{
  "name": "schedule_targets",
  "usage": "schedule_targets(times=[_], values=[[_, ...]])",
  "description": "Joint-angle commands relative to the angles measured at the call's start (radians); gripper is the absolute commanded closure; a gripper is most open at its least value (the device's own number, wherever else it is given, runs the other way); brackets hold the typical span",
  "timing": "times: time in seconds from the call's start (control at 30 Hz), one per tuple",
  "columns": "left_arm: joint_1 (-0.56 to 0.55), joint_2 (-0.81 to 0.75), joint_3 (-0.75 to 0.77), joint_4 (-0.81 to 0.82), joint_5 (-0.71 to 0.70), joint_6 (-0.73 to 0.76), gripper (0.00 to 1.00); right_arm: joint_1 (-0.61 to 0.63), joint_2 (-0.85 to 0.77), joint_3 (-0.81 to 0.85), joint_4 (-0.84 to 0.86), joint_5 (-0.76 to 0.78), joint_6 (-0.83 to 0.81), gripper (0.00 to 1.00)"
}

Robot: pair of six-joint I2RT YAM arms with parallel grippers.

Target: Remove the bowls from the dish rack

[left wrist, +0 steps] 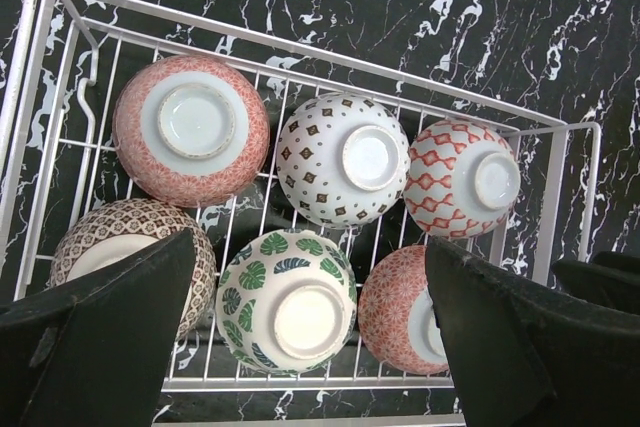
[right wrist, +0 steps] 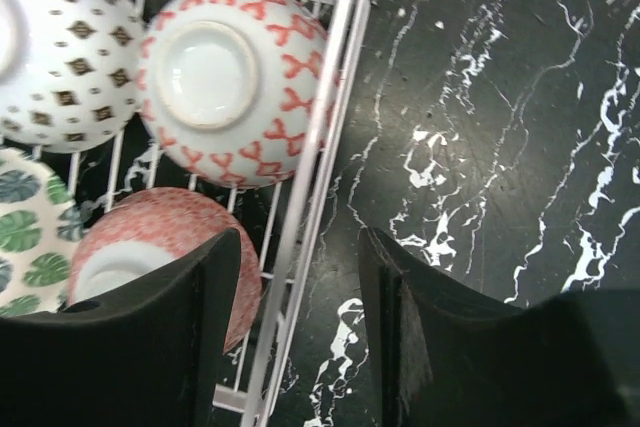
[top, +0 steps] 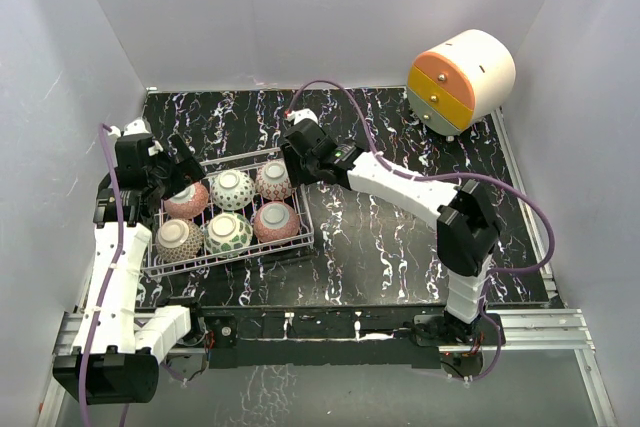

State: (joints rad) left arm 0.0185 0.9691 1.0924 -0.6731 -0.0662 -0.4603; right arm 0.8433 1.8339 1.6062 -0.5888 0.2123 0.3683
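Work surface: a black tabletop (top: 400, 247) with white marble-like veining, slightly glossy, with faint pale reflections toward its near side. Enclosure: plain white panels on three sides, namely a back wall (top: 330, 7), a left wall (top: 50, 97) and a right wall (top: 590, 97). Far right corner: a cylindrical drawer unit (top: 461, 80) with a white shell and orange and yellow fronts stands on the tabletop. Near edge: a silver metal rail (top: 540, 322). Lighting is even and diffuse, and shadows are soft.

A robotics lab test cell: plain white panel walls (top: 300, 7) box in a black marbled tabletop (top: 400, 247), with a robot's left arm (top: 115, 277) and right arm (top: 400, 182) bolted to an aluminium rail (top: 540, 322) at its near edge.
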Motion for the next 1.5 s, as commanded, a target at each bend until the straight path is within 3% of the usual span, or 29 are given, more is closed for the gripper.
schedule_targets(times=[0.0, 0.13, 0.27, 0.57, 1.27, 1.47], values=[[0.005, -0.026, 0.028, -0.036, -0.023, 0.020, 0.03, -0.012, -0.005, 0.035, 0.019, 0.089, 0.015, 0.52], [0.005, -0.024, 0.017, -0.034, -0.024, 0.011, 0.03, -0.015, 0.017, 0.047, 0.015, 0.094, 0.016, 0.61], [0.006, -0.021, 0.011, -0.028, -0.012, 0.004, 0.03, -0.034, 0.012, 0.044, 0.020, 0.087, 0.028, 0.76], [0.005, -0.023, 0.002, -0.019, -0.030, 0.015, 0.03, -0.106, -0.041, -0.006, 0.028, 0.079, 0.067, 0.92], [0.005, 0.002, -0.021, 0.023, 0.015, 0.002, 0.03, -0.404, -0.231, -0.150, 0.030, 0.061, 0.011, 0.92], [0.005, 0.010, -0.071, 0.078, 0.090, 0.006, 0.03, -0.443, -0.255, -0.175, 0.030, 0.049, -0.005, 0.90]])
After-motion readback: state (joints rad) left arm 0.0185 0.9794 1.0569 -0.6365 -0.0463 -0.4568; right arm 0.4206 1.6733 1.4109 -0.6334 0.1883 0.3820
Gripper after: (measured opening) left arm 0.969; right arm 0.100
